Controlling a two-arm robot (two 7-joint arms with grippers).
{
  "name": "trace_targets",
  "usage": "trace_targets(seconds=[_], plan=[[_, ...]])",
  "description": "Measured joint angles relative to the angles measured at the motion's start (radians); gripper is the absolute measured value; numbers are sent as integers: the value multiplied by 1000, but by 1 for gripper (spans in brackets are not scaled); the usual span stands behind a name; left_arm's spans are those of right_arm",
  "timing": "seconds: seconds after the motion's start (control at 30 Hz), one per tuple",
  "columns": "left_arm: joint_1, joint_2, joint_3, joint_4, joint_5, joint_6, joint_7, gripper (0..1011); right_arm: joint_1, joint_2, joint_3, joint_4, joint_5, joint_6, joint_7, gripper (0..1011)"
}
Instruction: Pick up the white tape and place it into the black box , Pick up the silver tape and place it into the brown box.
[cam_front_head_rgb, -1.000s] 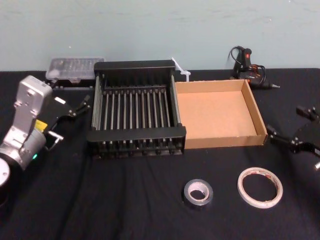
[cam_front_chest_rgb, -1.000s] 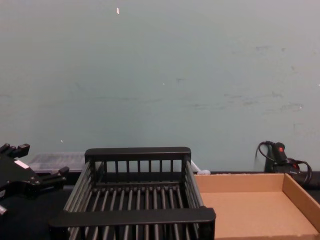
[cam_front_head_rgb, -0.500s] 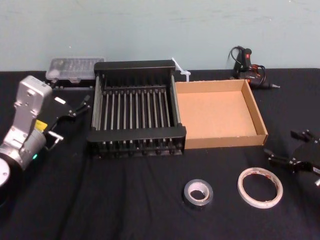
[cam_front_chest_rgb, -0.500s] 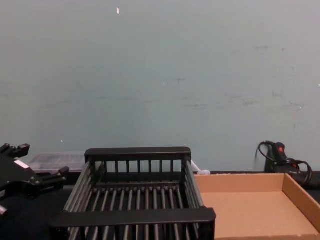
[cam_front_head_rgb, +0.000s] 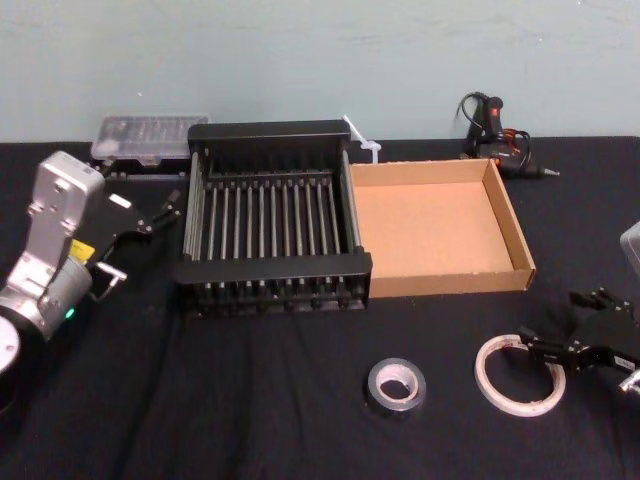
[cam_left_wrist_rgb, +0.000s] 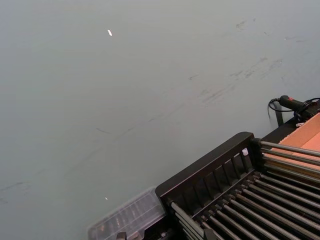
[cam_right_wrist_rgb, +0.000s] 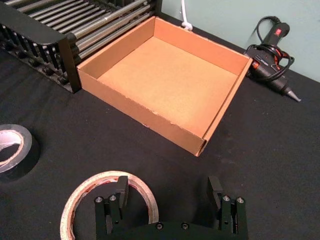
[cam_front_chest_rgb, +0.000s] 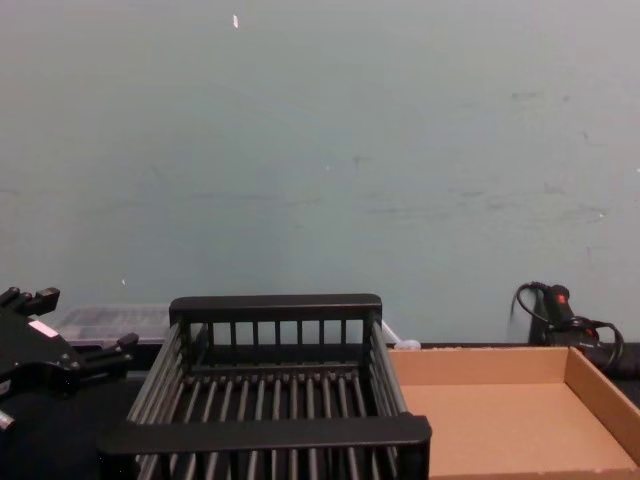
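The white tape (cam_front_head_rgb: 500, 386) lies flat on the black cloth at the front right, its red-printed ring also plain in the right wrist view (cam_right_wrist_rgb: 75, 197). My right gripper (cam_front_head_rgb: 552, 320) (cam_right_wrist_rgb: 168, 184) hangs open over the roll's right side, one finger above the ring's hole, the other outside it. The silver tape (cam_front_head_rgb: 396, 388) (cam_right_wrist_rgb: 12, 152) sits to the left of the white roll, untouched. Behind them stand the black box (cam_front_head_rgb: 270, 268) (cam_front_chest_rgb: 270, 432) (cam_left_wrist_rgb: 210, 165) and the brown box (cam_front_head_rgb: 450, 282) (cam_right_wrist_rgb: 140, 112) (cam_front_chest_rgb: 480, 365), side by side and both empty. My left gripper (cam_front_head_rgb: 160, 212) (cam_front_chest_rgb: 100, 355) is parked open, left of the black box.
A clear plastic case (cam_front_head_rgb: 150, 135) (cam_left_wrist_rgb: 130, 217) lies behind the left gripper. A glue gun with its cable (cam_front_head_rgb: 495, 130) (cam_right_wrist_rgb: 272, 55) rests at the back right. A white cable tie (cam_front_head_rgb: 362, 140) sticks out behind the boxes. Bare black cloth lies in front of the black box.
My right gripper has come forward and leftward from beside the brown box to above the white tape's right side, staying open. The left arm and both rolls have not moved.
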Motion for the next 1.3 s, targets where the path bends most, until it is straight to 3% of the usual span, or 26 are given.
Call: trace_targets(seconds=[1.3], plan=[[0,0,0,0,0,0,0,1001,28,-80,9,65,-74,75,72,1002]])
